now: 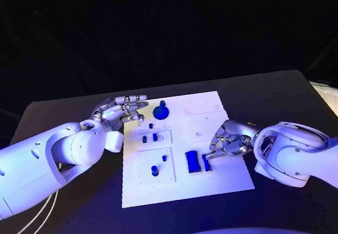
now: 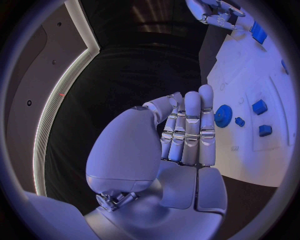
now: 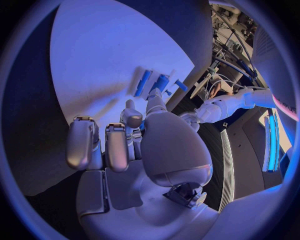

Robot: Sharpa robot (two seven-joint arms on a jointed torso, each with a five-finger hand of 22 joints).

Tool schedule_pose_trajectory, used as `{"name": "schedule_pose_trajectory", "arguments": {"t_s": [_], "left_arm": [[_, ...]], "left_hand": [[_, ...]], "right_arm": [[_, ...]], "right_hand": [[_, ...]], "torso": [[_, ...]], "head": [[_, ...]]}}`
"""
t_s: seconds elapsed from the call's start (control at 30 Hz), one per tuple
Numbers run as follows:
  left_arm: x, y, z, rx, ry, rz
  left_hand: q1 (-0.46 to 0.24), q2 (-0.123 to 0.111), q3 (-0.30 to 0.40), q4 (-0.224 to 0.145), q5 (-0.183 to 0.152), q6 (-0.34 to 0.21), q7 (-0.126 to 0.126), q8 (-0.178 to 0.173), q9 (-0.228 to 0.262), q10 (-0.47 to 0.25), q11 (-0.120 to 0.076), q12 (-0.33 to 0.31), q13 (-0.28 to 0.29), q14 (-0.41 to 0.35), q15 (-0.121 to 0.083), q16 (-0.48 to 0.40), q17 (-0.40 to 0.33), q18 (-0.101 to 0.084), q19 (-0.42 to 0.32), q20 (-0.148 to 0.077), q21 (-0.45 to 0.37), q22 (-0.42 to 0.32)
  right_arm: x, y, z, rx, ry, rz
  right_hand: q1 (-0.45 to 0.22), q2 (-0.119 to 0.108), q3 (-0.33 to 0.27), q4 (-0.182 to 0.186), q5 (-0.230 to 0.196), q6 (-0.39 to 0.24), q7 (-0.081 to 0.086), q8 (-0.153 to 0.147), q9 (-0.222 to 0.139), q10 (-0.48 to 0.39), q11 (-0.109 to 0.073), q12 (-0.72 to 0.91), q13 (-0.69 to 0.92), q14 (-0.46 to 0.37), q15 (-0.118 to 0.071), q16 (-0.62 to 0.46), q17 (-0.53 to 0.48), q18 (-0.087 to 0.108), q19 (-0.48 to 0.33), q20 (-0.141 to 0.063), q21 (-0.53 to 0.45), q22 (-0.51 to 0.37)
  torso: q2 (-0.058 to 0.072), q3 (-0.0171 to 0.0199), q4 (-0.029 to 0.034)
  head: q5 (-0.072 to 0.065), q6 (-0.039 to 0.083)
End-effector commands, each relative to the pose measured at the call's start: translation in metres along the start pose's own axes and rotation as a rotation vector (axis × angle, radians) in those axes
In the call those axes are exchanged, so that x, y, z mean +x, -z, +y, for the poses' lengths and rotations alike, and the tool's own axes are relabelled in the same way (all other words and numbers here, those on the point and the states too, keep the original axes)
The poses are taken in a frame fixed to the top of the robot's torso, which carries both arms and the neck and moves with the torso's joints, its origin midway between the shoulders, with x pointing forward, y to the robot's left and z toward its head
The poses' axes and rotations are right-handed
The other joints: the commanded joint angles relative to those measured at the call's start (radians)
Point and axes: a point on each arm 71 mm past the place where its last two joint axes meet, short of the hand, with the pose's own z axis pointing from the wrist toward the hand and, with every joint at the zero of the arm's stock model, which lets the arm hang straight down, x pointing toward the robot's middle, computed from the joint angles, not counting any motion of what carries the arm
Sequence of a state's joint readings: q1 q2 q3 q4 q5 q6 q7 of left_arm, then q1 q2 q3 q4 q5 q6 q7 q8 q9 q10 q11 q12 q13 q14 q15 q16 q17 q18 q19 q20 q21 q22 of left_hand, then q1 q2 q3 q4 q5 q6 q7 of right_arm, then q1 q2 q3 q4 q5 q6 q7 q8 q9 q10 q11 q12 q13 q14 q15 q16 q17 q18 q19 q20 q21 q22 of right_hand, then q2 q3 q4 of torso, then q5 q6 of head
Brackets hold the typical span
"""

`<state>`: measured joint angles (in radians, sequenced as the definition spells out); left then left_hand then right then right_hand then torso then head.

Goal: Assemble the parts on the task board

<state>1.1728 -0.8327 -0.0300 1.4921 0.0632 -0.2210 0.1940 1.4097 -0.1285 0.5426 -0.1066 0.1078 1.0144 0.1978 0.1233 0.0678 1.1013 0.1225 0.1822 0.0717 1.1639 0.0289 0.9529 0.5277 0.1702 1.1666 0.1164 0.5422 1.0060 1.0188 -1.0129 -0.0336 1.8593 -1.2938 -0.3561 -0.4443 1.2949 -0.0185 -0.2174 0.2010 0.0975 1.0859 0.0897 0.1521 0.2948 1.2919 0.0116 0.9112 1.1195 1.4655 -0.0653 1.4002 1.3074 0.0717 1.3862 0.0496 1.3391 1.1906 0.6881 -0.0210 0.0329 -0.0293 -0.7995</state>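
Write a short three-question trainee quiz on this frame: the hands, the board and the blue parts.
1. True or false: the left hand is holding a blue part.
2. Which hand is nearest the tall blue block on the task board? A) left B) right
3. Fill in: the round blue gear lies near the board's ____ edge, far or near from the robot.

Key: 1 false, its fingers are extended with nothing in them; 2 B; 3 far.
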Motion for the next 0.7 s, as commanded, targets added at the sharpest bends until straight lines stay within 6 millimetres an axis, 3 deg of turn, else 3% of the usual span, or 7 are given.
{"name": "schedule_pose_trajectory", "arguments": {"t_s": [0.03, 0.17, 0.3, 0.37, 0.43, 0.57, 0.7], "left_arm": [[0.000, 0.000, -0.002, 0.018, 0.000, 0.012], [-0.004, 0.000, -0.003, 0.030, 0.051, 0.003], [-0.009, -0.001, -0.004, 0.055, 0.100, -0.020], [-0.013, -0.002, -0.005, 0.068, 0.108, -0.035], [-0.017, -0.003, -0.006, 0.083, 0.114, -0.054], [-0.022, -0.006, -0.008, 0.110, 0.117, -0.082], [-0.025, -0.011, -0.009, 0.135, 0.113, -0.105]], "left_hand": [[-0.012, 0.002, -0.001, -0.007, 0.002, -0.008, 0.001, 0.004, 0.000, -0.010, 0.000, 0.007, -0.001, -0.001, -0.006, 0.005, -0.002, 0.012, -0.007, -0.002, 0.006, 0.002], [-0.024, 0.002, -0.005, -0.004, 0.000, 0.002, -0.010, 0.012, 0.002, -0.012, -0.005, 0.011, -0.001, -0.006, -0.006, 0.006, -0.003, 0.012, -0.012, 0.000, 0.004, 0.002], [-0.052, -0.003, -0.023, 0.008, -0.001, 0.006, -0.031, 0.017, 0.002, -0.005, -0.018, 0.022, 0.001, -0.022, -0.008, 0.005, -0.006, 0.013, -0.031, 0.000, -0.009, -0.003], [-0.072, -0.010, -0.041, 0.019, -0.001, 0.003, -0.035, 0.016, 0.001, -0.005, -0.021, 0.026, 0.000, -0.060, -0.004, -0.025, -0.021, 0.013, -0.066, 0.003, -0.036, -0.017], [-0.091, -0.018, -0.067, 0.031, -0.003, -0.004, -0.034, 0.012, 0.000, -0.008, -0.021, 0.027, -0.001, -0.111, 0.006, -0.101, -0.059, 0.012, -0.125, 0.010, -0.092, -0.049], [-0.111, -0.029, -0.130, 0.063, -0.004, -0.019, -0.027, 0.002, -0.001, -0.013, -0.003, 0.006, -0.006, -0.145, 0.042, -0.399, -0.199, 0.014, -0.214, 0.051, -0.265, -0.199], [-0.098, -0.015, -0.166, 0.075, -0.002, -0.021, -0.034, -0.008, -0.001, -0.033, 0.021, -0.026, -0.007, -0.174, 0.075, -0.557, -0.268, 0.008, -0.273, 0.089, -0.377, -0.308]], "right_arm": [[-0.009, -0.003, -0.001, -0.055, -0.267, 0.011], [-0.034, -0.015, -0.007, -0.138, -0.471, 0.005], [-0.058, -0.026, -0.014, -0.210, -0.623, -0.034], [-0.067, -0.033, -0.017, -0.235, -0.682, -0.053], [-0.077, -0.041, -0.021, -0.257, -0.740, -0.079], [-0.090, -0.055, -0.028, -0.282, -0.813, -0.119], [-0.097, -0.067, -0.030, -0.304, -0.850, -0.141]], "right_hand": [[-0.001, 0.008, -0.007, -0.002, 0.007, -0.026, 0.010, -0.012, -0.005, -0.045, 0.008, -0.080, -0.058, 0.037, 0.013, -0.046, -0.041, 0.027, -0.043, 0.003, -0.056, -0.079], [0.047, 0.040, -0.003, -0.030, 0.015, -0.073, 0.030, -0.019, -0.007, -0.167, 0.028, -0.227, -0.171, -0.021, 0.031, -0.186, -0.199, 0.065, -0.155, 0.020, -0.215, -0.287], [0.103, 0.072, 0.006, -0.072, 0.022, -0.100, 0.043, -0.011, -0.006, -0.223, 0.040, -0.271, -0.227, -0.099, 0.044, -0.378, -0.394, 0.107, -0.280, 0.032, -0.426, -0.533], [0.132, 0.087, 0.013, -0.094, 0.020, -0.115, 0.051, -0.012, -0.009, -0.241, 0.046, -0.302, -0.266, -0.131, 0.048, -0.469, -0.477, 0.112, -0.301, 0.038, -0.485, -0.585], [0.164, 0.099, 0.021, -0.117, 0.021, -0.134, 0.059, -0.017, -0.017, -0.266, 0.055, -0.345, -0.312, -0.181, 0.056, -0.582, -0.577, 0.111, -0.314, 0.044, -0.526, -0.611], [0.203, 0.122, 0.023, -0.147, 0.014, -0.169, 0.081, -0.037, -0.047, -0.303, 0.082, -0.493, -0.483, -0.285, 0.086, -0.764, -0.686, 0.110, -0.371, 0.070, -0.656, -0.690], [0.235, 0.150, 0.019, -0.178, 0.012, -0.147, 0.087, -0.056, -0.087, -0.247, 0.099, -0.637, -0.706, -0.325, 0.117, -0.980, -0.836, 0.115, -0.418, 0.108, -0.829, -0.806]], "torso": [[-0.001, 0.0006, -0.0004], [-0.004, -0.0031, -0.0082], [-0.012, -0.0083, -0.0104], [-0.018, -0.0110, -0.0141], [-0.025, -0.0144, -0.0163], [-0.032, -0.0177, -0.0180], [-0.039, -0.0174, -0.0151]], "head": [[-0.001, 0.006], [0.004, 0.017], [0.000, 0.026], [0.001, 0.030], [0.000, 0.036], [0.002, 0.047], [0.001, 0.055]]}}
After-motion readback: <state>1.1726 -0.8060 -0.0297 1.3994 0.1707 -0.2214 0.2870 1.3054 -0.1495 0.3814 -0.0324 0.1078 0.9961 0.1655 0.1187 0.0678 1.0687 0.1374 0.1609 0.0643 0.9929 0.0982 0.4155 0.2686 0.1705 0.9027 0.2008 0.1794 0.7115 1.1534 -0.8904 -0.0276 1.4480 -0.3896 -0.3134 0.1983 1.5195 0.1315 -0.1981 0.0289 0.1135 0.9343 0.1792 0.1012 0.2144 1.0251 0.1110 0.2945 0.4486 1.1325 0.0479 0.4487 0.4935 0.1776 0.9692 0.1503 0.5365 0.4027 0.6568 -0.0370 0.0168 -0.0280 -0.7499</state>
